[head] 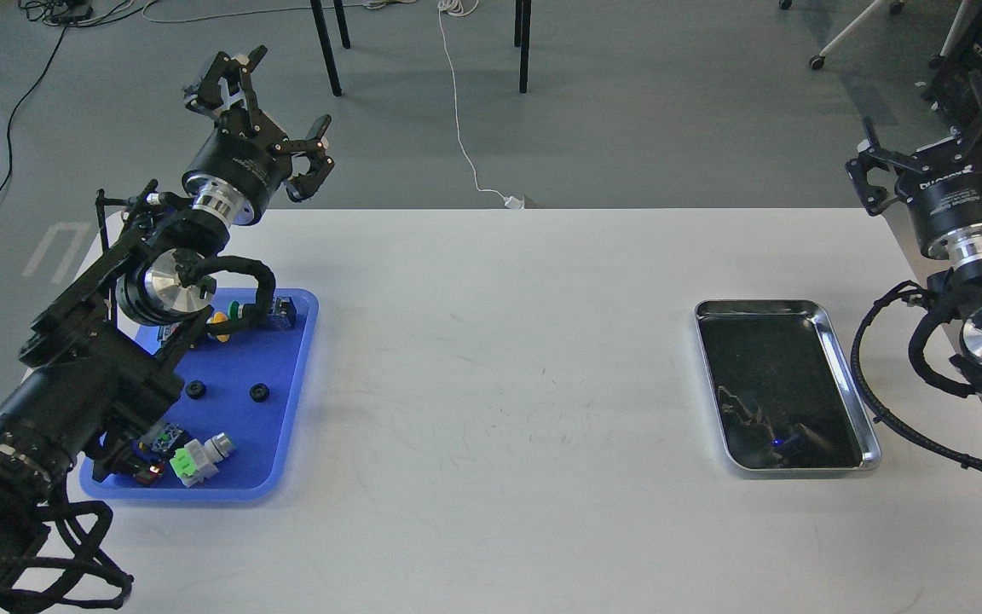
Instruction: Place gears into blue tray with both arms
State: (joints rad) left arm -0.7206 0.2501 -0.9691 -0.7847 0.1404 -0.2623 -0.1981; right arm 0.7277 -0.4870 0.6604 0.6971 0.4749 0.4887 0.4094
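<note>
Two small black gears (pixel 195 390) (pixel 259 392) lie side by side in the middle of the blue tray (pixel 286 426) at the table's left. My left gripper (pixel 262 119) is raised high above the tray's far end, fingers spread open and holding nothing. My left arm covers the tray's left part. My right gripper (pixel 934 119) is lifted past the table's far right corner, open and empty, far from the tray.
Coloured push-button switches (pixel 188 456) sit at the tray's near end, and others (pixel 239 311) at its far end, partly behind my arm. A shiny steel tray (pixel 849 384) with a dark bottom lies at the right. Chair legs and cables stand on the floor beyond.
</note>
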